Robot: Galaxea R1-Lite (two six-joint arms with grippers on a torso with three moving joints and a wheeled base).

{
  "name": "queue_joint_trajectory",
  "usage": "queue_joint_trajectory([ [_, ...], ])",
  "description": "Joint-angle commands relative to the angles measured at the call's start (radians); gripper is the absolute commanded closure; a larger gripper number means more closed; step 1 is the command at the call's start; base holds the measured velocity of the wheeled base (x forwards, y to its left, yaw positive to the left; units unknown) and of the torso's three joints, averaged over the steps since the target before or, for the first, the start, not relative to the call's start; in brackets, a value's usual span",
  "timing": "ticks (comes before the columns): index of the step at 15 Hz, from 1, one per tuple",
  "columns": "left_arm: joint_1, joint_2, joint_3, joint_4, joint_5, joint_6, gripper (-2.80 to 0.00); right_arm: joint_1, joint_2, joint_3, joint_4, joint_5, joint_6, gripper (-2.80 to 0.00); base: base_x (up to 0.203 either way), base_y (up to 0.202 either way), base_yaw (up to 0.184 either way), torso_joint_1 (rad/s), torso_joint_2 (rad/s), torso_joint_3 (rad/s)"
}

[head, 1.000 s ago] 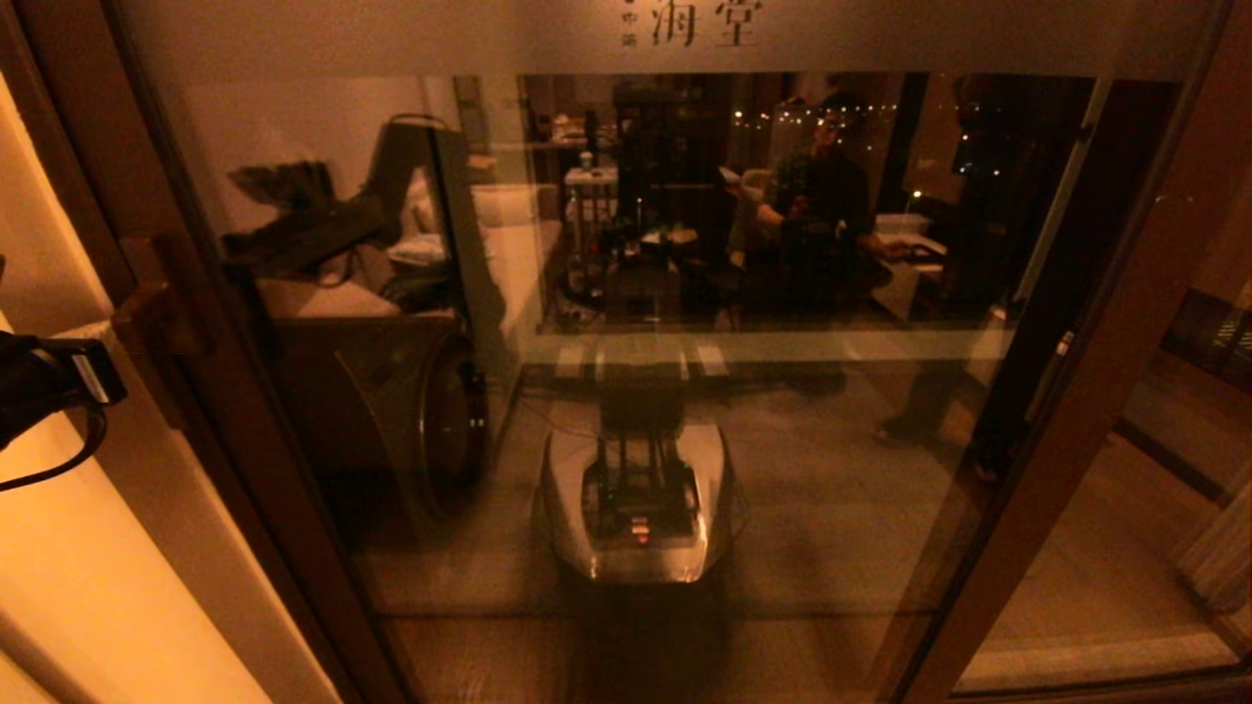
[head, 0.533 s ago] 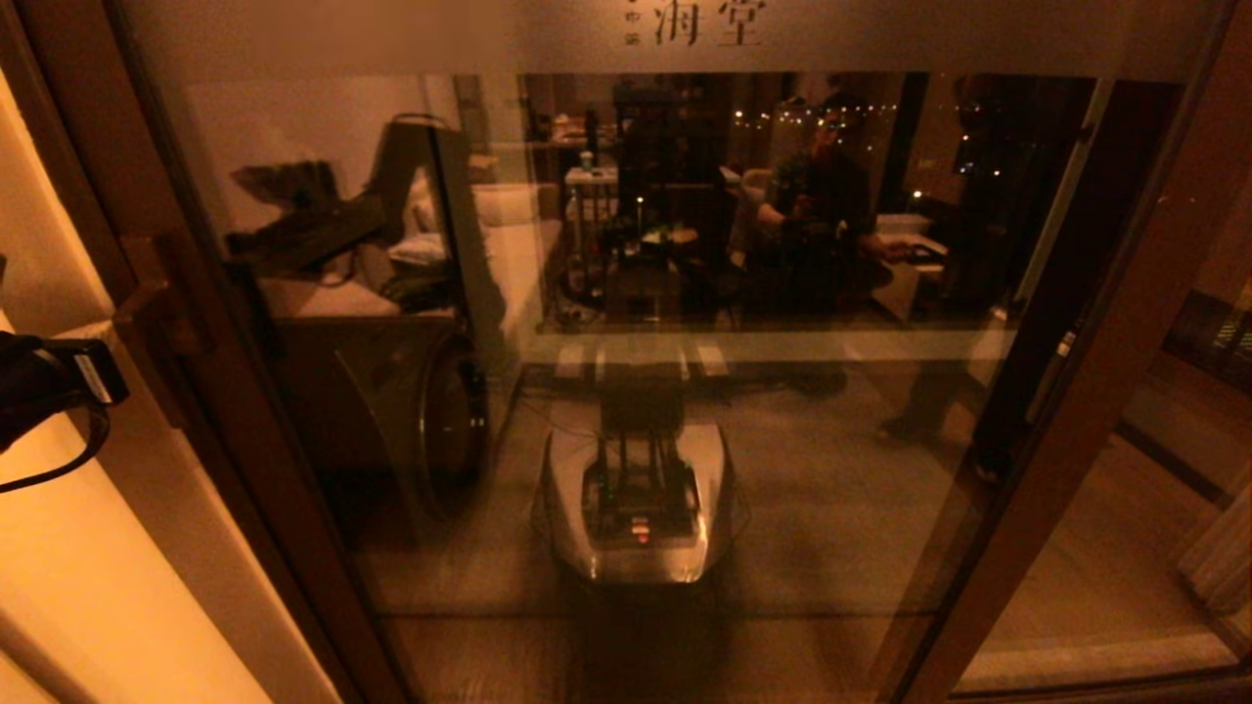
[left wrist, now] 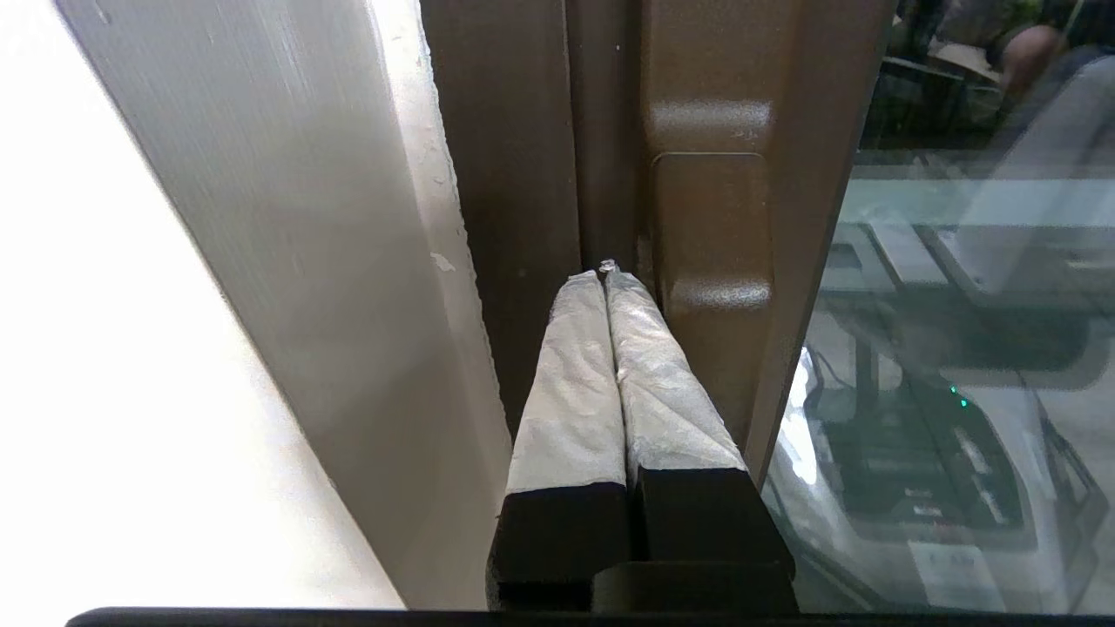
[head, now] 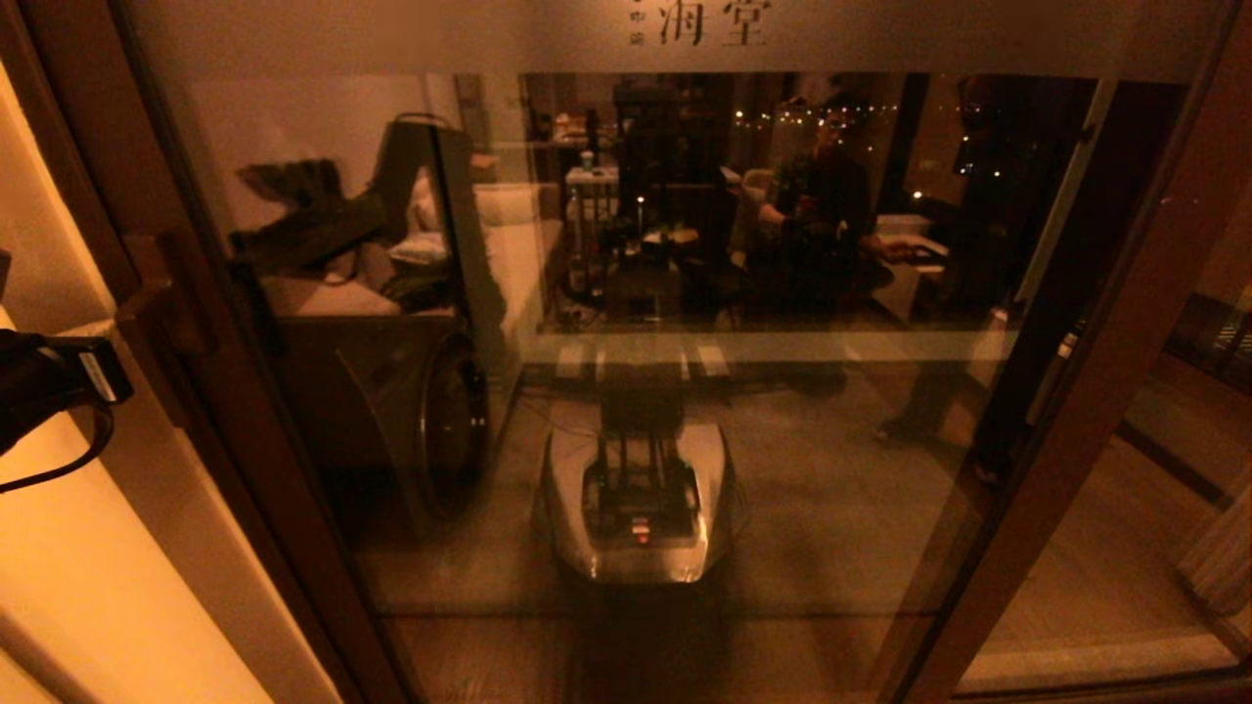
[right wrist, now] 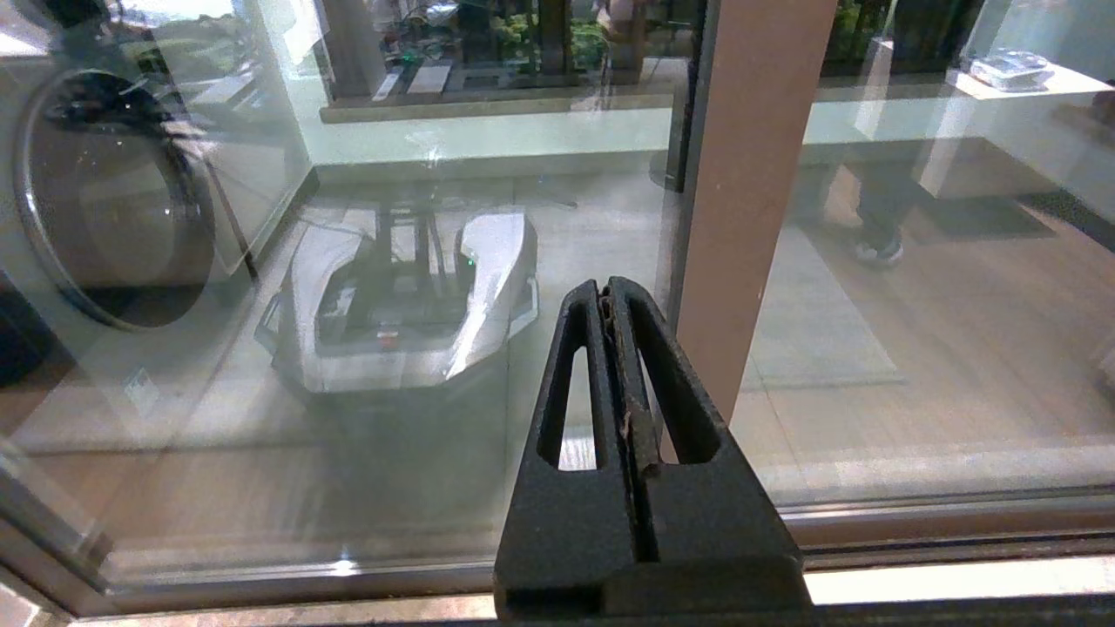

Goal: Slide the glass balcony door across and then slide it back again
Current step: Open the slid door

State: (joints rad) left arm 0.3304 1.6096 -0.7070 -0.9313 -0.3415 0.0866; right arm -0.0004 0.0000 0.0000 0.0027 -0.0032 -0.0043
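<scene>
The glass balcony door (head: 743, 293) fills the head view, with a brown wooden frame and a frosted top band with dark characters (head: 704, 24). Its blocky pull handle (head: 161, 305) sits on the left stile. My left arm (head: 49, 386) reaches in from the left edge. In the left wrist view my left gripper (left wrist: 607, 272) is shut with nothing held. Its white-wrapped fingers (left wrist: 575, 383) lie in the groove against the left side of the handle (left wrist: 710, 226). My right gripper (right wrist: 605, 292) is shut, low before the glass near the door's right stile (right wrist: 749, 174).
A pale wall (left wrist: 261, 261) stands just left of the dark jamb (left wrist: 505, 174). Behind the glass is a round-fronted washing machine (right wrist: 104, 200). The robot's own base (head: 636, 499) reflects in the pane. The floor track (right wrist: 915, 522) runs along the bottom.
The door, its characters and its handle have shifted slightly to the right, and my left arm has moved right with them. The right gripper stays out of the head view.
</scene>
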Motion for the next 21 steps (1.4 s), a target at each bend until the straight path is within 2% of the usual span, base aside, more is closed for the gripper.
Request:
queue_joint_trajectory([
  [1,-0.002,-0.005,0.003,-0.009,-0.005,0.001,0.0,0.0,0.002,0.0,0.0,0.0,0.0,0.0,0.0,0.0,0.0,0.0,0.0,0.0],
  [14,-0.018,-0.02,0.015,-0.009,-0.004,0.002,0.0,0.0,0.002,0.0,0.0,0.0,0.0,0.0,0.0,0.0,0.0,0.0,0.0,0.0],
  [19,-0.075,-0.035,0.031,-0.009,0.0,0.005,0.0,0.0,0.002,0.0,0.0,0.0,0.0,0.0,0.0,0.0,0.0,0.0,0.0,0.0],
  [21,-0.113,-0.031,0.025,-0.008,0.041,0.005,0.0,0.0,0.002,0.0,0.0,0.0,0.0,0.0,0.0,0.0,0.0,0.0,0.0,0.0],
])
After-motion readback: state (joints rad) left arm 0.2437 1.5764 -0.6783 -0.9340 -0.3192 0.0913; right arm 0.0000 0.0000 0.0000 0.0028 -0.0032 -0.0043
